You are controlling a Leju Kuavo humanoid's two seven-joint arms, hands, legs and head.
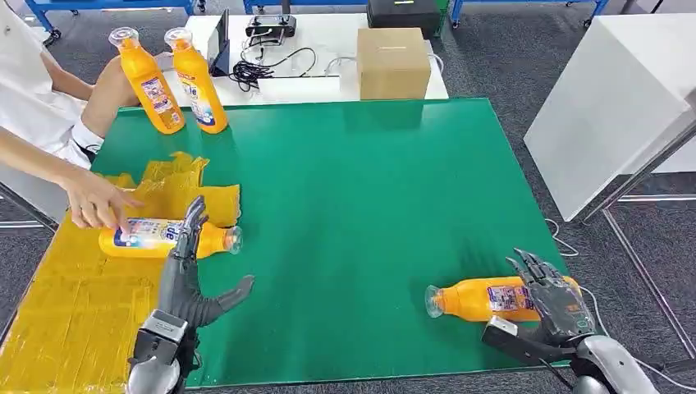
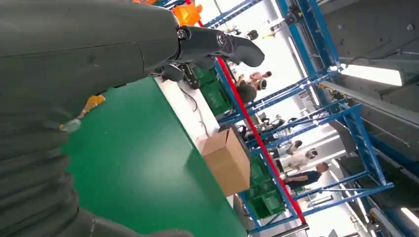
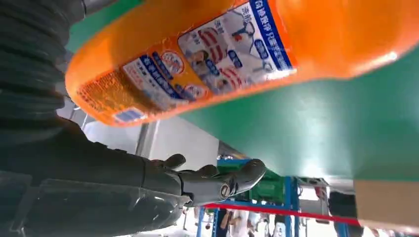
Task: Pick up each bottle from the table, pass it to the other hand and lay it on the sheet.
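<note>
The right hand [image 1: 548, 297] lies over a toppled bottle [image 1: 484, 298] on the green table [image 1: 353, 213]; whether it grips is unclear. The left hand [image 1: 190, 283], fingers spread and empty, reaches toward the sheet [image 1: 74, 304]. Label text is unreadable.

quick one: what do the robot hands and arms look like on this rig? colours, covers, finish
Left robot hand: dark grey, slim jointed fingers, a thicker grey thumb, and a silver-grey wrist block below it. Right robot hand: same dark grey build on a rounded silver forearm with a black link at the wrist. Both wrist views show a matte grey ribbed cover behind the hand. A thin dark cable is visible at the right wrist.
</note>
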